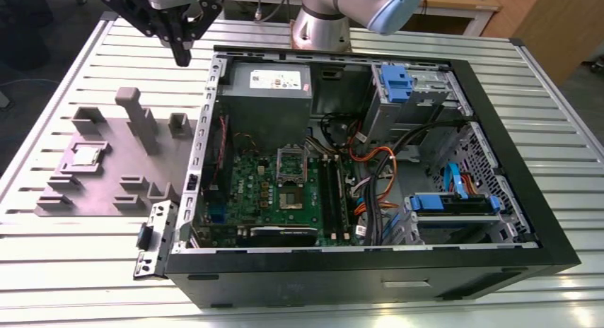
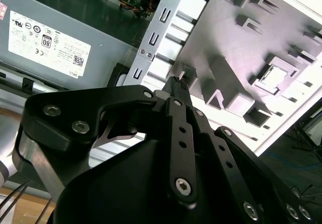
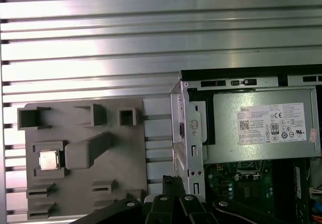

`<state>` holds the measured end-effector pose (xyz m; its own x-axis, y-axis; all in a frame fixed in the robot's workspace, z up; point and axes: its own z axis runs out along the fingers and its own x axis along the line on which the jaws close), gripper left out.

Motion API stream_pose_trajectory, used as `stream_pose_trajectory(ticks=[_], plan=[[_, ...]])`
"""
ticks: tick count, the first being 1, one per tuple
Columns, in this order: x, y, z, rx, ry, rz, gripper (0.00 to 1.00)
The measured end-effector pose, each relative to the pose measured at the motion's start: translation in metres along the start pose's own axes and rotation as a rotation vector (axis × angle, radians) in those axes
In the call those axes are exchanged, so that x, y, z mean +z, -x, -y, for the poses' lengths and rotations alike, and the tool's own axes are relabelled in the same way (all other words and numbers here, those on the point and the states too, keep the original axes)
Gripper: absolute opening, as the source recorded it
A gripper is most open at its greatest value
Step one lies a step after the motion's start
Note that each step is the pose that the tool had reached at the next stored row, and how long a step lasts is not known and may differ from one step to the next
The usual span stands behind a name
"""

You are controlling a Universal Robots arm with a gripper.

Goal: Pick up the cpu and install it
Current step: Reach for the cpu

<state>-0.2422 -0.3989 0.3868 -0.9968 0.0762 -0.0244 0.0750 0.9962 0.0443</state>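
At exterior view's left, in the plate [image 1: 99,190] pocket: cpu [image 1: 87,155] looks light, stiff, fragile; take by opposite edges. Gripper [image 1: 179,57] upper left, jaws closed, empty.

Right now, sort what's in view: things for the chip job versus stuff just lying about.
Job: chip, resting on the grey plate; gripper, shut and empty; circuit board inside the computer case.
Lying about: power supply; blue drive bracket; cables; table.
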Motion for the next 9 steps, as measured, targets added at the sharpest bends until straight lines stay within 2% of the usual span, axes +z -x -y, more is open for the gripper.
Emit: stream_pose_trajectory(ticks=[9], plan=[[0.0001, -0.0042, 0.0003, 0.000, 0.0001, 0.0001, 0.11]])
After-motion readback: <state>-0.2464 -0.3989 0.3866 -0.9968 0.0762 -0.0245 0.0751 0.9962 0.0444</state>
